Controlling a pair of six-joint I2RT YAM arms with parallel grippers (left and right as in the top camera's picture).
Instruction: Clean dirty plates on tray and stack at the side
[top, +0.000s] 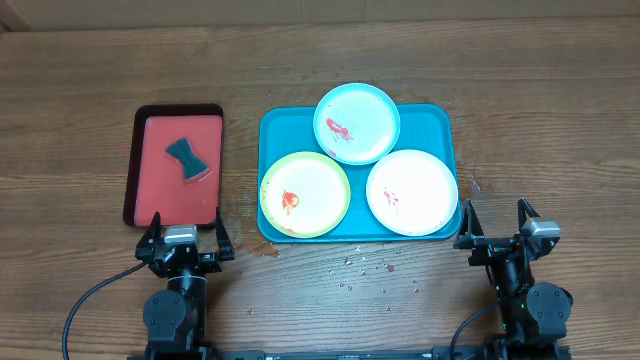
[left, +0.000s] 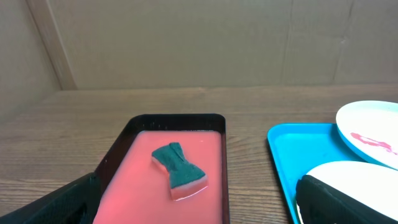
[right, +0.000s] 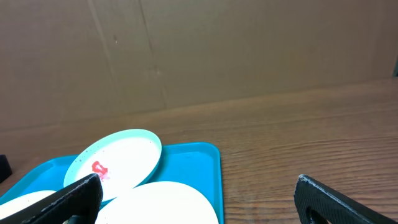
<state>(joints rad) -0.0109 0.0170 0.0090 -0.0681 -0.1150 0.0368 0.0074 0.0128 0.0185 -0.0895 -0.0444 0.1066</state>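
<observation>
Overhead, two robot arms wait at the near edge of a wooden table, each gripper spread to its full width with nothing between its fingers. The left gripper hangs at the near end of a small red tray with a dark rim. The right gripper stands over bare wood just beside the near right corner of the teal tray. Dark reddish specks dot the table between the two arms, just in front of the teal tray. On that tray, which lies at the centre of the table, three dirty plates sit close together. The green-rimmed plate fills the near left and carries a red sauce smear. The white plate fills the near right, with a fainter red mark, its edge reaching the tray's right rim. Behind and between them, the light blue plate bears a red smear and overhangs the tray's far rim; the right wrist view shows it tilted, its near edge behind the white plate. On the red tray to the left, well apart from any plate, a dark green bow-tie-shaped sponge lies askew near the middle. Both wrist views show a plain cardboard wall rising at the table's far edge.
</observation>
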